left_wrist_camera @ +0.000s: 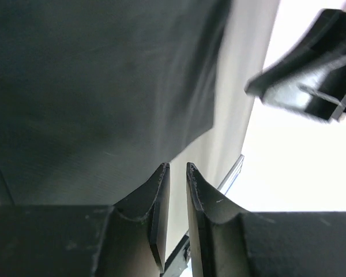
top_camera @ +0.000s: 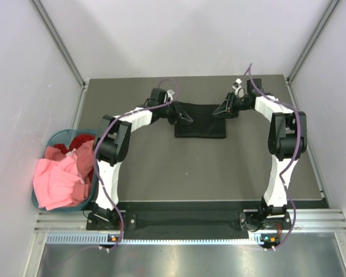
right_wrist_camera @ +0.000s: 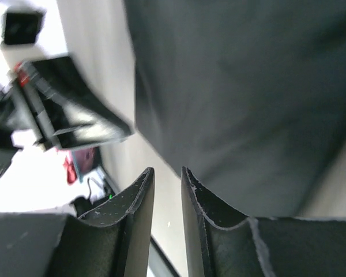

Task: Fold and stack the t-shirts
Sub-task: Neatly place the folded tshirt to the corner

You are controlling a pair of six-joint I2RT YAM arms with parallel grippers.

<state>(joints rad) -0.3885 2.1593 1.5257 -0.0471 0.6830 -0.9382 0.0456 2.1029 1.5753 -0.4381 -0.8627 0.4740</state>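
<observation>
A black t-shirt [top_camera: 200,122] lies folded into a flat rectangle at the far middle of the table. My left gripper [top_camera: 187,118] hovers over its left edge and my right gripper [top_camera: 218,112] over its right edge. In the left wrist view the black t-shirt [left_wrist_camera: 104,86] fills the upper left, and the left gripper [left_wrist_camera: 176,166] stands slightly open with only bare table in the gap. In the right wrist view the black t-shirt [right_wrist_camera: 248,86] lies beyond the right gripper [right_wrist_camera: 166,169], which is also slightly open and holds nothing. A pink t-shirt [top_camera: 60,182] and a red t-shirt [top_camera: 81,141] lie crumpled in the basket.
A round teal basket [top_camera: 59,135] stands off the table's left edge against the left wall. Grey walls close in the table on the left, right and back. A metal rail runs along the near edge by the arm bases.
</observation>
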